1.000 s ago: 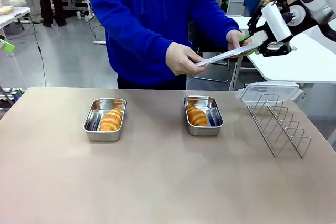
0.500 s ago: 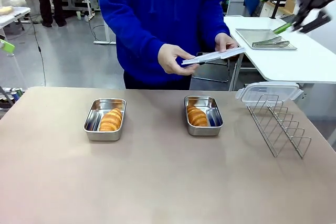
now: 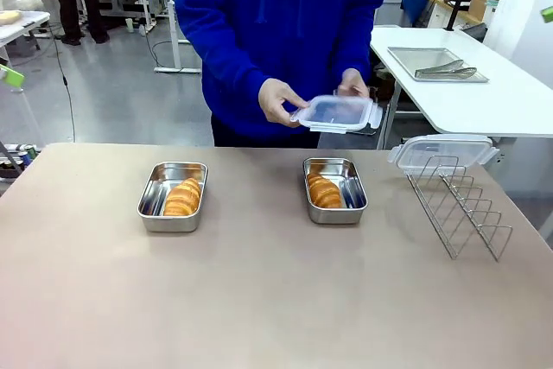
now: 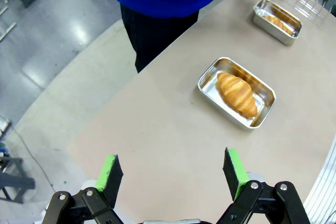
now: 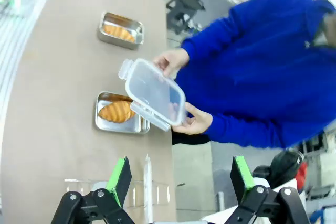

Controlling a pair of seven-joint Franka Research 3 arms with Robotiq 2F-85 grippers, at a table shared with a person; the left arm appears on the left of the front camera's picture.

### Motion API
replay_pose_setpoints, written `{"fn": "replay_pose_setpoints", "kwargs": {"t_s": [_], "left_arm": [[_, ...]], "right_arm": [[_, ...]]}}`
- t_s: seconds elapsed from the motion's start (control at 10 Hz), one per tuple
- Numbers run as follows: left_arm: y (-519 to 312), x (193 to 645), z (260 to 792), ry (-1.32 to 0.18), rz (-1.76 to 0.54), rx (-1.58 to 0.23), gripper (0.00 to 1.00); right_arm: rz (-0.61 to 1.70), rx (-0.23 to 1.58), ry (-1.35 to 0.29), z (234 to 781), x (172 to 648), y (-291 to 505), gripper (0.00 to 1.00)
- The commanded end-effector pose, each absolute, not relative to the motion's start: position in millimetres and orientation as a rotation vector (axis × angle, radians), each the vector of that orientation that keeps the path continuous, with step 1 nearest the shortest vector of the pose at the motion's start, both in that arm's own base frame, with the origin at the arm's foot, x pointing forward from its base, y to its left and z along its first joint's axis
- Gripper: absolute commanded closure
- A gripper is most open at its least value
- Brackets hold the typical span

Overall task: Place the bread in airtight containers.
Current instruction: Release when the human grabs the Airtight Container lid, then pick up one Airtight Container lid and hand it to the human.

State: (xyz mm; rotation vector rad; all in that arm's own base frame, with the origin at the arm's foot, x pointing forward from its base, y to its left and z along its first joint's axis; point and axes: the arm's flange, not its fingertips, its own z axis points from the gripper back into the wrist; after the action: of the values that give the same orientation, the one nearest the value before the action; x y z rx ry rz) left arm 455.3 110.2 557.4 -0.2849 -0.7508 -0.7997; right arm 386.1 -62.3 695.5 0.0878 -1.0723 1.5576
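Two open steel containers stand on the table, each with one piece of bread in it. The left container point(image 3: 154, 199) holds a croissant point(image 3: 182, 197), and the right container point(image 3: 353, 193) holds another croissant point(image 3: 324, 191). A person holds a clear lid point(image 3: 337, 113) in both hands, above and behind the right container. My left gripper point(image 4: 172, 174) hangs open high over the table's near-left corner, well short of the nearer container point(image 4: 210, 80). My right gripper point(image 5: 180, 178) is open and empty, high up and looking down on the held lid point(image 5: 153, 93) and the container point(image 5: 105, 125) under it.
A wire rack point(image 3: 458, 205) stands at the table's right end, with a second clear lid point(image 3: 442, 151) resting on its far side. A white side table with a metal tray point(image 3: 432, 62) is behind it. The person stands at the far edge.
My right gripper let go of the lid and pulled up and away to the right. The person turned the lid flat and now holds it with both hands.
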Motion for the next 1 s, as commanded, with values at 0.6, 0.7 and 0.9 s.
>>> {"fn": "replay_pose_setpoints", "kwargs": {"t_s": [0.6, 0.7, 0.9], "left_arm": [[109.8, 454.4, 558.8, -0.742, -0.817, -0.276, 0.0], [109.8, 454.4, 558.8, -0.742, -0.817, -0.276, 0.0], [109.8, 454.4, 558.8, -0.742, -0.817, -0.276, 0.0]], "right_arm": [[1.362, 0.175, -1.052, 661.0, 386.2, -119.7, 0.0], [1.362, 0.175, -1.052, 661.0, 386.2, -119.7, 0.0], [1.362, 0.175, -1.052, 661.0, 386.2, -119.7, 0.0]]}}
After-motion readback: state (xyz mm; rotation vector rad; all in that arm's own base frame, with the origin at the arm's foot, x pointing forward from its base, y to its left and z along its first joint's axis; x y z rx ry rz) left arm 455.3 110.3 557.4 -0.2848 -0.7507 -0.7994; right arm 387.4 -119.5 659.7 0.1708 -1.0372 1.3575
